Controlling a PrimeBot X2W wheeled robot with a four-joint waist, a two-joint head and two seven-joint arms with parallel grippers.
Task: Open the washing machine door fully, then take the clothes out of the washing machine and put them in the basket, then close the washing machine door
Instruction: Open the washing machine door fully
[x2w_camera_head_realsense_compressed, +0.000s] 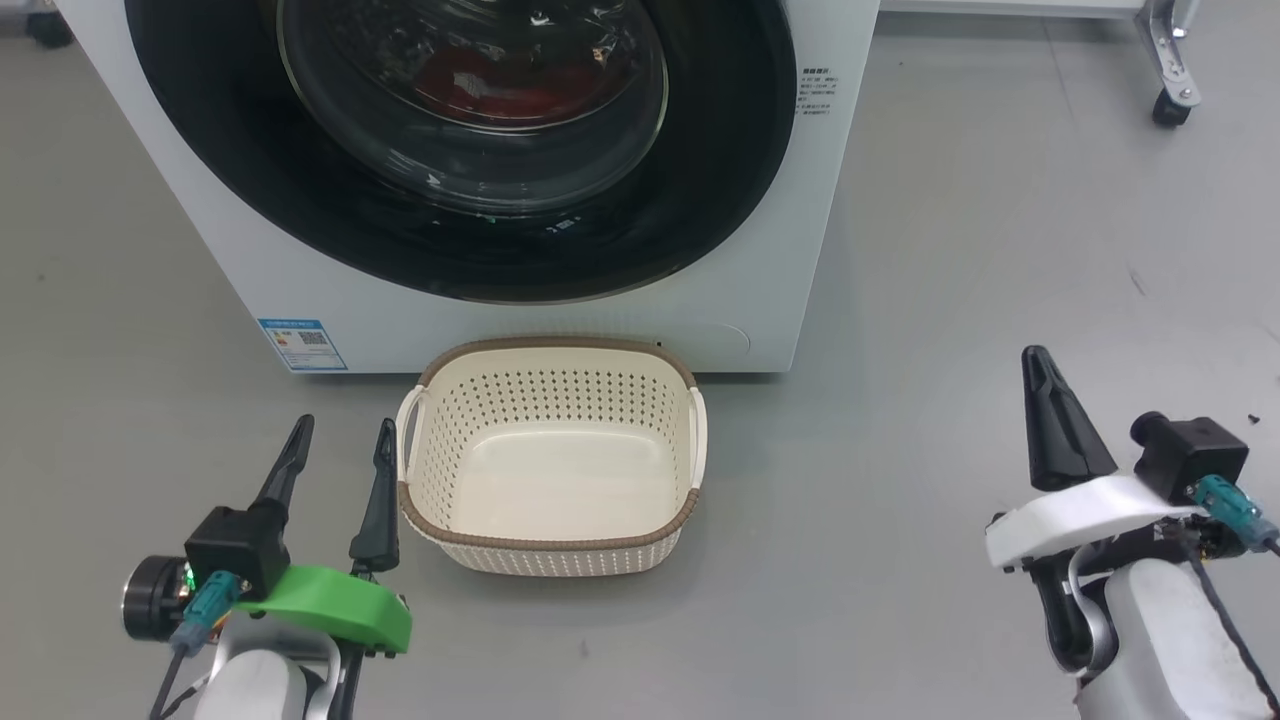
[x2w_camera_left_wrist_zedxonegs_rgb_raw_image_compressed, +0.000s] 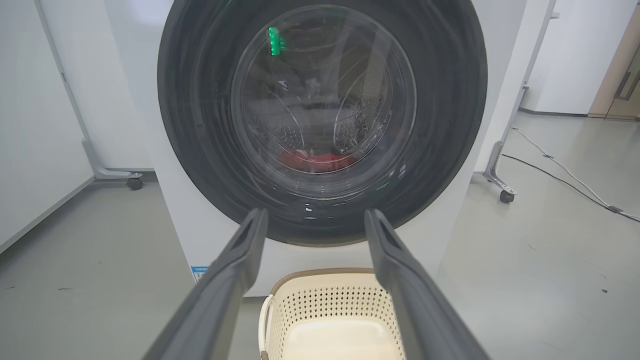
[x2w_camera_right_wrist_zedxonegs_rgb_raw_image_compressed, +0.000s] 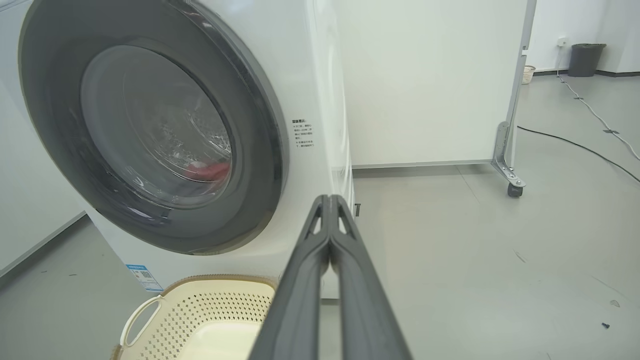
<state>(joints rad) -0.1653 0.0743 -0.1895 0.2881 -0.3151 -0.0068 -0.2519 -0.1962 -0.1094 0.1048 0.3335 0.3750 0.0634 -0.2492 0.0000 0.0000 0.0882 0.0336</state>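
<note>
Beside the basket (x2w_camera_head_realsense_compressed: 548, 346), at its left handle, the left gripper (x2w_camera_head_realsense_compressed: 346, 424) holds its jaws spread with nothing between them. The right gripper (x2w_camera_head_realsense_compressed: 1036, 356) has its jaws pressed together over open floor (x2w_camera_head_realsense_compressed: 950, 300), well apart from the basket. The basket is empty, just before the washing machine (x2w_camera_head_realsense_compressed: 770, 300). The washing machine door (x2w_camera_head_realsense_compressed: 715, 190) is shut, with the clothes (x2w_camera_head_realsense_compressed: 500, 88) behind its glass.

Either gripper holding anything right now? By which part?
Nothing held. Left gripper open, right gripper shut on nothing; both off the basket.
</note>
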